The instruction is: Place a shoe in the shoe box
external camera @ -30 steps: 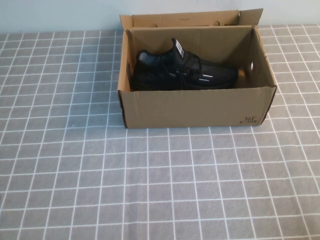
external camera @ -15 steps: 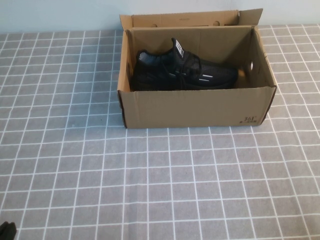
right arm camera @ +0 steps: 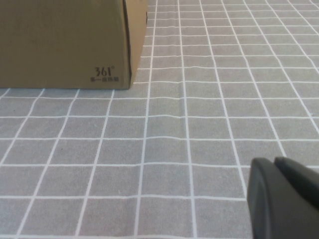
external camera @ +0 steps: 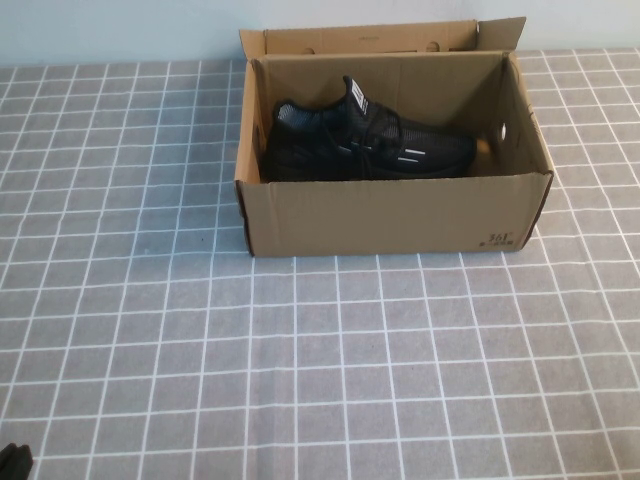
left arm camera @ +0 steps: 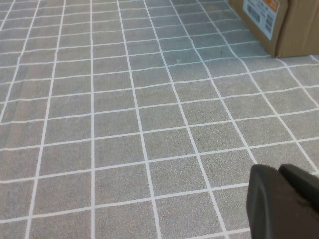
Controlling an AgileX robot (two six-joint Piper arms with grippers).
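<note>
The black mesh shoe lies on its sole inside the brown cardboard shoe box at the back middle of the table, toe to the right, white-labelled tongue tab up. My left gripper is shut and empty, low over the tablecloth at the front left; its tip shows in the high view. A box corner shows far from it. My right gripper is shut and empty, low over the cloth in front of and to the right of the box. It is out of the high view.
A grey tablecloth with a white grid covers the table. The box's back flap stands upright near the pale wall. The box carries small dark print on its front right corner.
The tip of my left gripper has come into the high view at the bottom left corner. The shoe and the box have not moved.
</note>
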